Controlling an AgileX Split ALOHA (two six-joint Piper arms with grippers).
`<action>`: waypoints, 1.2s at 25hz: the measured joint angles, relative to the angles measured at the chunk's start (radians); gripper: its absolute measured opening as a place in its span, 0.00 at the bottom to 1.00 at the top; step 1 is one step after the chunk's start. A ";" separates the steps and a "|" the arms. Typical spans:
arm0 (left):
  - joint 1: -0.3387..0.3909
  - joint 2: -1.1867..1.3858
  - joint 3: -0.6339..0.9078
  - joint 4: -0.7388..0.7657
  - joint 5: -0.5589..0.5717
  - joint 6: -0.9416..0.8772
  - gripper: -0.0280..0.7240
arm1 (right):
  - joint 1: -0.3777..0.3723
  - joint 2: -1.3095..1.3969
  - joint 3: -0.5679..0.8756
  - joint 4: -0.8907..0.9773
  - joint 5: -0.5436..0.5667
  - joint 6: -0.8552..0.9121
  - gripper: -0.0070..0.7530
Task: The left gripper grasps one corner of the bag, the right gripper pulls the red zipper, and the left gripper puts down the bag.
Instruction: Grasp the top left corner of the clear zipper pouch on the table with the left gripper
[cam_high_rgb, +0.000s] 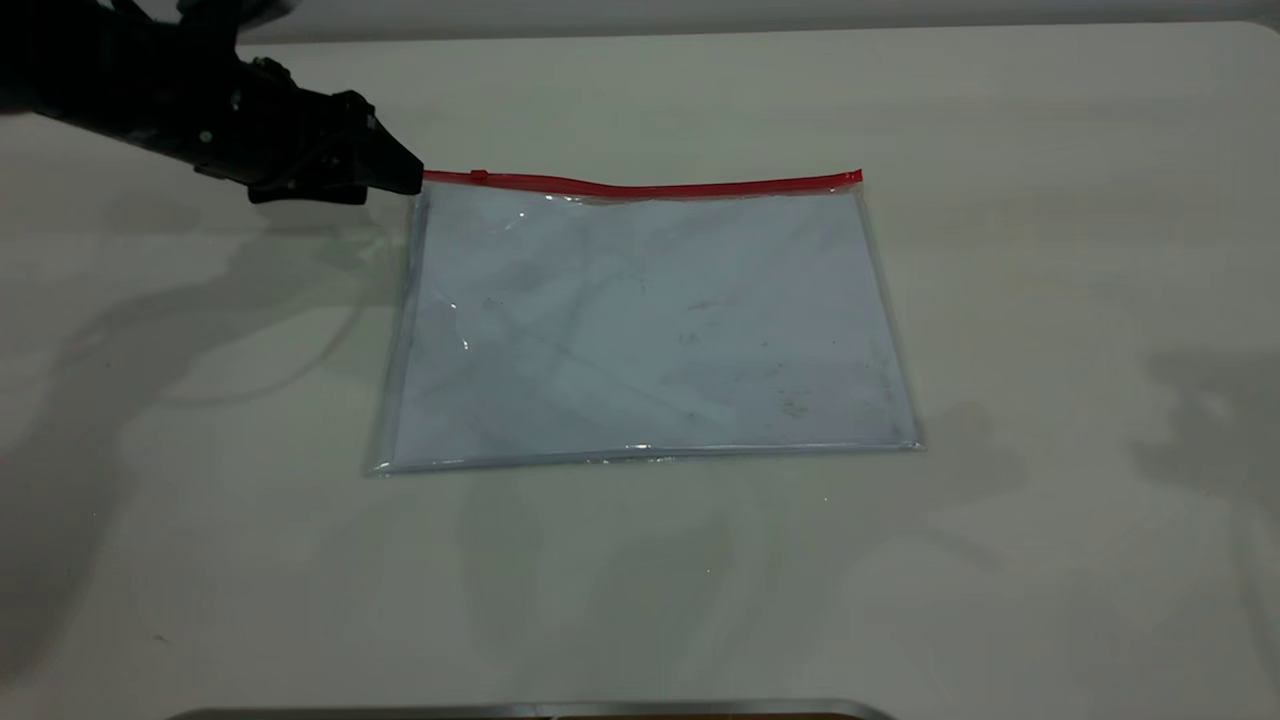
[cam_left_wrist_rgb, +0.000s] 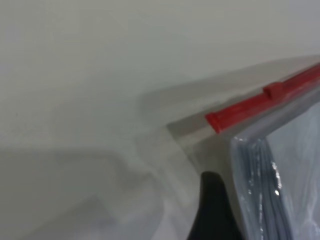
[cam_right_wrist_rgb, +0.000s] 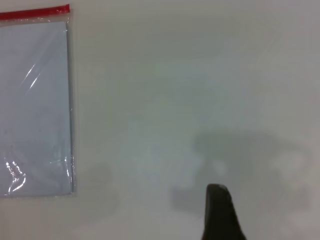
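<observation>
Plain off-white surface (cam_high_rgb: 1050, 250), matte, with soft shadows of the arms on it. Large flat rectangular transparent plastic bag (cam_high_rgb: 650, 330), bluish-white and scuffed, lies flat mid-surface. Thin red plastic zipper strip (cam_high_rgb: 640, 186) runs along its far long edge, with the tiny red slider tab (cam_high_rgb: 479, 176) near the strip's left end.

Left hand (cam_high_rgb: 405, 180), black with tapered fingers on a black arm, sits at the far-left clear corner of the bag (cam_high_rgb: 425, 195), tips right at the end of the red strip. Left wrist view shows 1 black finger (cam_left_wrist_rgb: 214, 210) just beside that corner; apart, together or clamped, cannot tell.

Right hand: only 1 black fingertip (cam_right_wrist_rgb: 220, 212) shows in its own wrist view, over bare surface, well apart from the bag's right edge. State cannot tell.
</observation>
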 joint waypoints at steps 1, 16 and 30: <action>0.000 0.005 0.000 -0.018 0.000 0.014 0.82 | 0.000 0.000 0.000 0.000 0.000 0.000 0.69; -0.001 0.159 -0.087 -0.107 0.179 0.089 0.82 | 0.000 0.000 -0.002 0.005 0.008 0.000 0.69; -0.001 0.177 -0.202 0.182 0.341 0.301 0.11 | 0.001 0.033 -0.002 0.037 -0.055 -0.132 0.69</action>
